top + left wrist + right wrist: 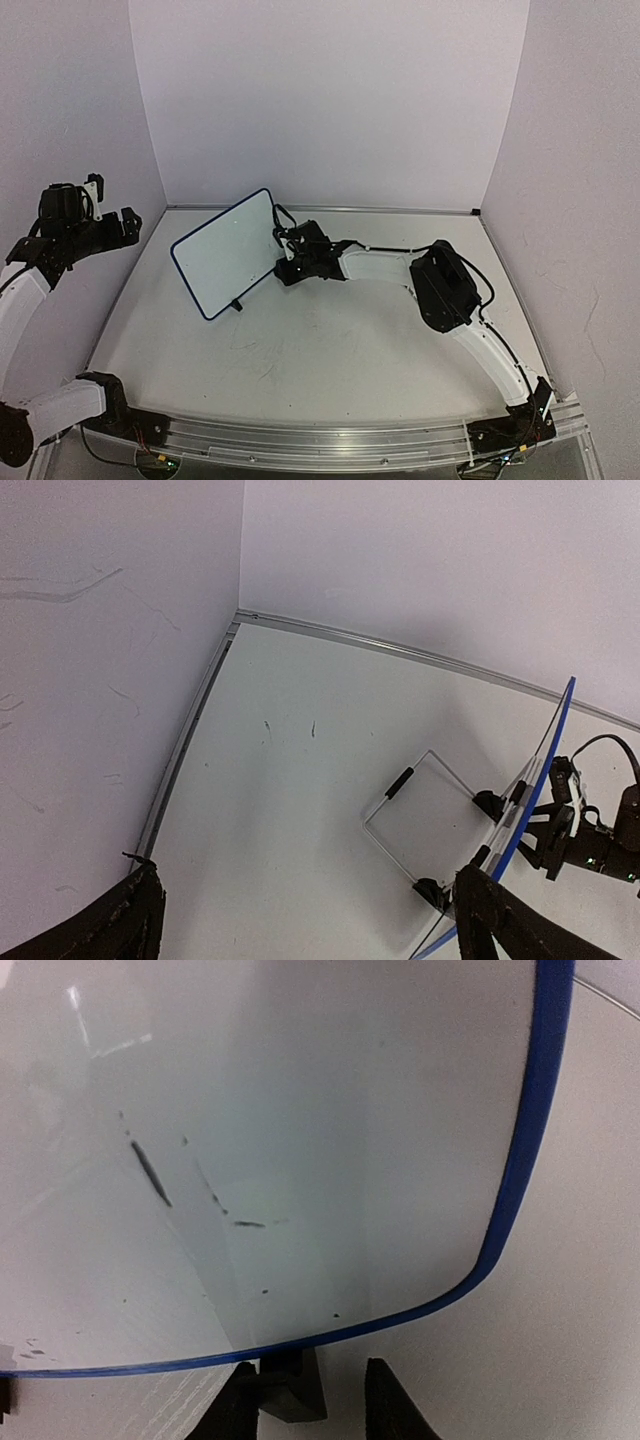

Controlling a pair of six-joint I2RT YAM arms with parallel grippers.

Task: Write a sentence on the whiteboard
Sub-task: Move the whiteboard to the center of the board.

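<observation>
Right gripper (pixel 315 1400): fingers narrowly apart, with one black foot of the board showing between them. No marker shows in any view. The gripper sits low at the lower right corner of the whiteboard (pixel 225 255), right by that black foot (pixel 290 1385). We cannot settle whether it touches the foot.

Left gripper (pixel 312 895): fingers wide apart and empty, raised at the left side, well apart from the board.

Whiteboard: stands on the table (pixel 330 350), left of centre, leaning back on a wire stand (pixel 399 783), with its face turned toward the near right. The blue rim (pixel 520 1160) looks whole. The face carries only a few short dark strokes (pixel 152 1175) and specks, and no readable letters.

Judgement: writing has not begun. The step in hand looks like squaring or steadying the board at its corner.

Doing it well, as we judge it:
- Push low, at the foot or bottom rim. The board looks light and is only propped, so a high push would likely tip it.
- Go slowly, so that it slides rather than hops on its stand.
- Leave the face angled within the right arm's reach.
- Brace the rim with one gripper while the other writes, or pen pressure may shove the board back.
- A marker must be found first.
</observation>
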